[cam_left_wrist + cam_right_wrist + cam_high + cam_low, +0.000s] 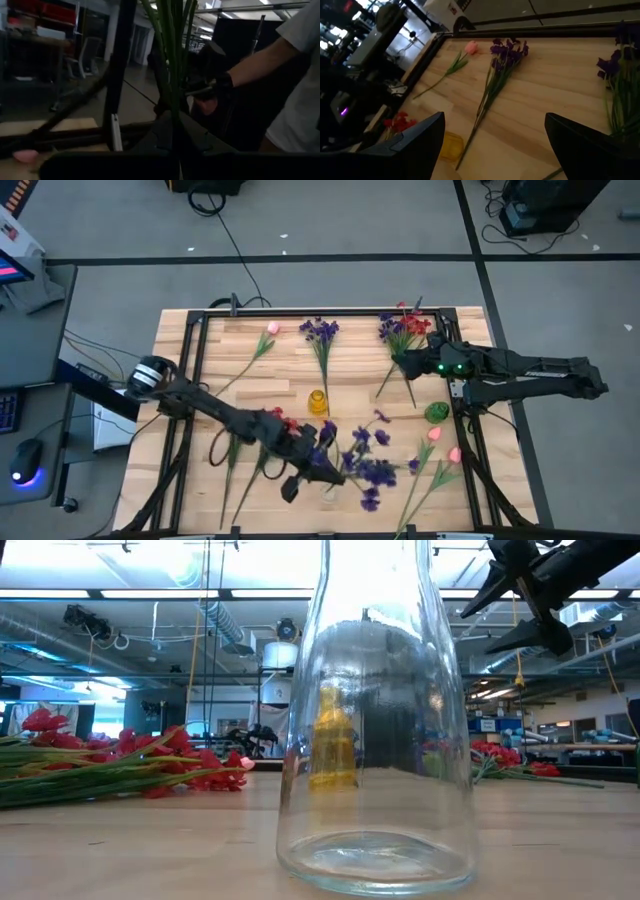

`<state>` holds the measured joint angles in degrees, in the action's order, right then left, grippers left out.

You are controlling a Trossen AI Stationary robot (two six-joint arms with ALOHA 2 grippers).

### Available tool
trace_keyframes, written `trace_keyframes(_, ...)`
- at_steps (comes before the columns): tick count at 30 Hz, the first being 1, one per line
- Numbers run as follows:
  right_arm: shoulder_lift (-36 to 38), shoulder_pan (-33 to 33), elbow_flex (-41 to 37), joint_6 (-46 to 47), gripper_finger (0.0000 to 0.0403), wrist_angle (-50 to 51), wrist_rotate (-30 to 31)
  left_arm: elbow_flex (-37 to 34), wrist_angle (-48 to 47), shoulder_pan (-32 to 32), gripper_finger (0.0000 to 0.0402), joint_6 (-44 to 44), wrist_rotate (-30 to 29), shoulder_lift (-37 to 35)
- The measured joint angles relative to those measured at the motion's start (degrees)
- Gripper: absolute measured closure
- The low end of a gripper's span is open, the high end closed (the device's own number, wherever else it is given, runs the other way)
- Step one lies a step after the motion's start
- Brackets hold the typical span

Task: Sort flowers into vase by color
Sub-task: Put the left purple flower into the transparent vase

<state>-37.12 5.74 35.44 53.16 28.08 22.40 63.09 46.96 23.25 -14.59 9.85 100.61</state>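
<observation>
Your left tool (pixel 322 472) sits near the front edge of the table (pixel 200 370), clamped tight on a bunch of green stems (pixel 172 55), which the left wrist view shows rising between its fingers. From above, purple blooms (pixel 372 470) spread out just beside that tool, right over the clear glass vase (pixel 375 720) that stands at the front edge. I can't tell whether the stems are already inside the vase's neck; the low view shows its lower body holding nothing.

Your right tool (pixel 405 363) hangs near the back right corner with its fingers spread wide and nothing between them, well above a mixed red and purple bunch (pixel 403 332).

My reading: you are early. Still lying loose are a pink bud (pixel 271 329) and a purple sprig (pixel 320 332) along the back edge, red sprigs (pixel 280 420) toward the front left, and pink buds (pixel 440 442) toward the front right. A small yellow vase (pixel 318 401) stands mid-table, and a green one (pixel 436 412) toward the right edge.
</observation>
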Motion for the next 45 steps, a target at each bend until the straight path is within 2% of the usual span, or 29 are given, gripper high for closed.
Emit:
trace_keyframes(13,0.7,0.0,0.0,-1.2,0.0051,-0.2,-0.6,-1.1,-0.1,1.9,0.0387,5.9,-7.1,1.2)
trace_keyframes(29,0.8,0.0,0.0,-1.8,0.0051,-0.2,-0.4,-1.2,-5.2,2.4,0.0387,8.4,-7.6,1.1)
trace_keyframes(35,0.8,0.0,0.0,-2.0,0.0051,-0.2,-0.4,-1.2,-9.8,2.4,0.0387,8.6,-7.6,1.1)
trace_keyframes(45,0.8,0.0,0.0,-1.9,0.0051,-0.6,-0.4,-1.5,-7.5,2.4,0.0387,8.7,-7.1,1.1)
